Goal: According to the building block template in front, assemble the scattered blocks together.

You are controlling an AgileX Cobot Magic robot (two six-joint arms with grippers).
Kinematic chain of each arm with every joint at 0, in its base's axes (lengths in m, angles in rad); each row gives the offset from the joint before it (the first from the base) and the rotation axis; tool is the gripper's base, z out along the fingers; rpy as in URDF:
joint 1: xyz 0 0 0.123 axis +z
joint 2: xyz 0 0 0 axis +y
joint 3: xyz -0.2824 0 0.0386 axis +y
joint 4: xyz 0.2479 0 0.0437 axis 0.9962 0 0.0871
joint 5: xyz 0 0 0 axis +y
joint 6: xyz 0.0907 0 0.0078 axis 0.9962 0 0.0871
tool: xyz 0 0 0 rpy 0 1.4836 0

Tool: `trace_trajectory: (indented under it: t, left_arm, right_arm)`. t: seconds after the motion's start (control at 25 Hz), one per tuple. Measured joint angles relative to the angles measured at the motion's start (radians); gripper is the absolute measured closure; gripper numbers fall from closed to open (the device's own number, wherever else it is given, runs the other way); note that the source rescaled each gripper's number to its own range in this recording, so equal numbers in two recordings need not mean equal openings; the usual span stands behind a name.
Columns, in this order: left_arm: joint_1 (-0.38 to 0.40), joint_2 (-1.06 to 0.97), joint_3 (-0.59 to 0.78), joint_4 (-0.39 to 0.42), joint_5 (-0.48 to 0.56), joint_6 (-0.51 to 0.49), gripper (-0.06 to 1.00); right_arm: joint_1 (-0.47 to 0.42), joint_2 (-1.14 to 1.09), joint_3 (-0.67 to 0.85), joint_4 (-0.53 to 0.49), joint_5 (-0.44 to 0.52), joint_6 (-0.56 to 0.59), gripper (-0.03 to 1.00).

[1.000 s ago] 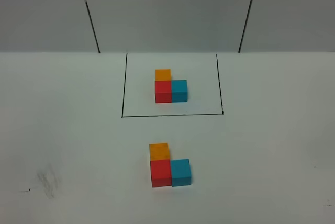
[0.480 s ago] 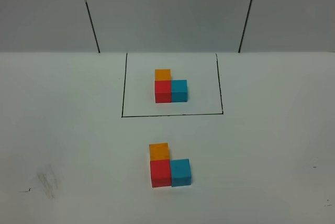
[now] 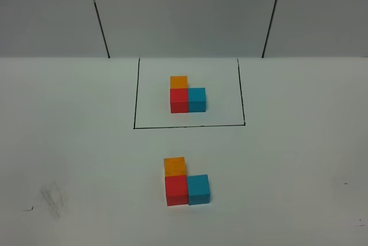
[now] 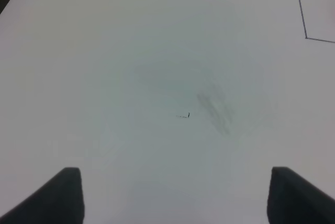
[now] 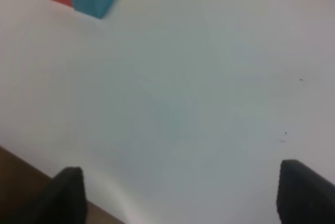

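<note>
Nearest the camera on the white table point(image 3: 299, 142), the red cube point(image 3: 176, 191), sky-blue cube point(image 3: 198, 189) and orange cube point(image 3: 174, 166) sit touching in an L, red at the corner, blue on its right, orange behind it. Farther back, the building block template point(image 3: 187, 96) shows the same L inside its black drawn rectangle point(image 3: 135, 102). The left gripper point(image 4: 175, 198) and right gripper point(image 5: 180, 195) each hang spread wide over bare table, holding nothing.
</note>
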Motion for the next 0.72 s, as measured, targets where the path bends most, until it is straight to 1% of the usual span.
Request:
trace_trajectory:
  t: [0.24,0.48,0.6,0.72]
  left_arm:
    - [0.0,0.0,0.0,0.0,0.0,0.0,0.34]
    - [0.0,0.0,0.0,0.0,0.0,0.002,0.34]
    - [0.0,0.0,0.0,0.0,0.0,0.002,0.34]
    - [0.0,0.0,0.0,0.0,0.0,0.002,0.34]
  right_arm:
    - [-0.129,-0.108,0.0,0.005,0.0,0.001,0.38]
    - [-0.264,-0.12,0.0,0.006,0.0,0.001,0.38]
    - [-0.3,-0.12,0.0,0.006,0.0,0.001,0.38]
    - [-0.301,-0.12,0.0,0.006,0.0,0.001,0.38]
